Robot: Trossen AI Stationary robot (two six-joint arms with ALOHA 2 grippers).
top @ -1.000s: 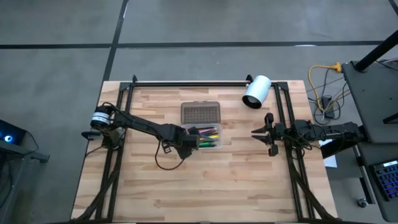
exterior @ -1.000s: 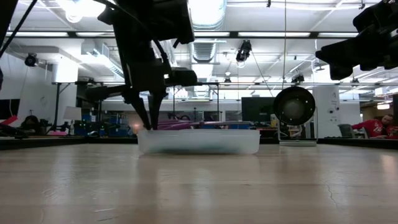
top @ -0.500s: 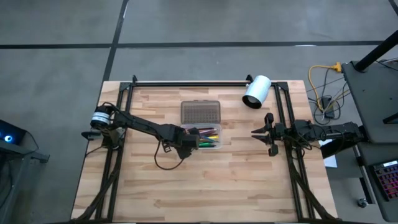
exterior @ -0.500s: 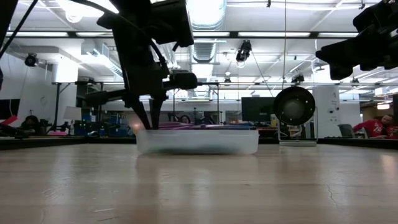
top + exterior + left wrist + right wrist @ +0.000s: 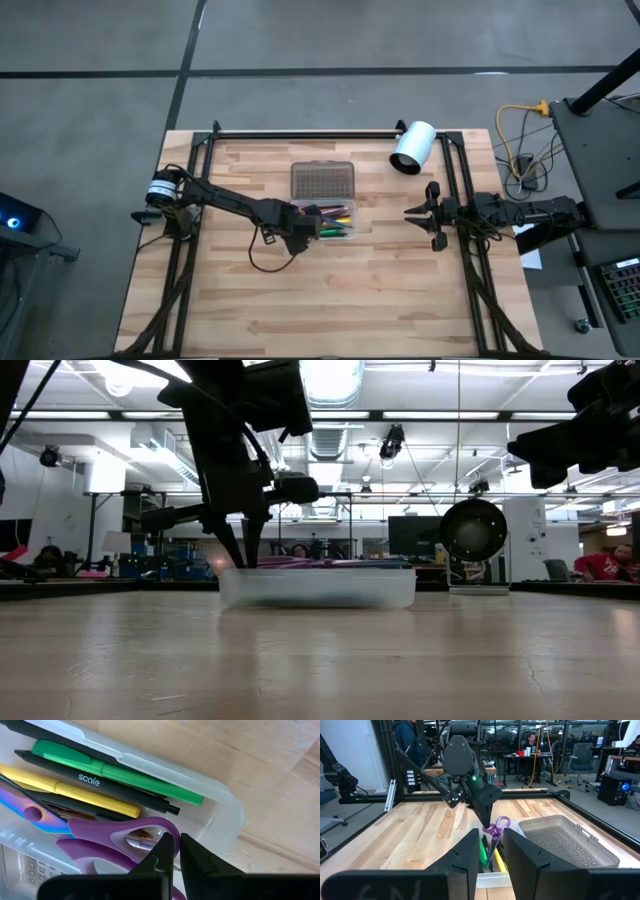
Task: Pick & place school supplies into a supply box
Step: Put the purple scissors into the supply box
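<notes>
**Seating the scissors in the supply box**

Pinching one purple handle loop of the scissors (image 5: 117, 837), the left gripper (image 5: 175, 851) has its jaws nearly closed on that thin plastic ring. The scissors look light and stiff, with slick blades, so the loop seems the safest hold. They lie tilted inside the clear supply box (image 5: 326, 201) among the pens (image 5: 112, 775). The right gripper (image 5: 432, 215) waits apart at the table's edge, jaws partly open and empty.

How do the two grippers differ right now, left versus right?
The left gripper is down in the supply box, shut on the handle of the purple scissors; the right gripper hangs clear at the table's right edge, holding nothing. The left's fingers are pinched together; the right's stand apart. Both are dark two-finger grippers.
</notes>
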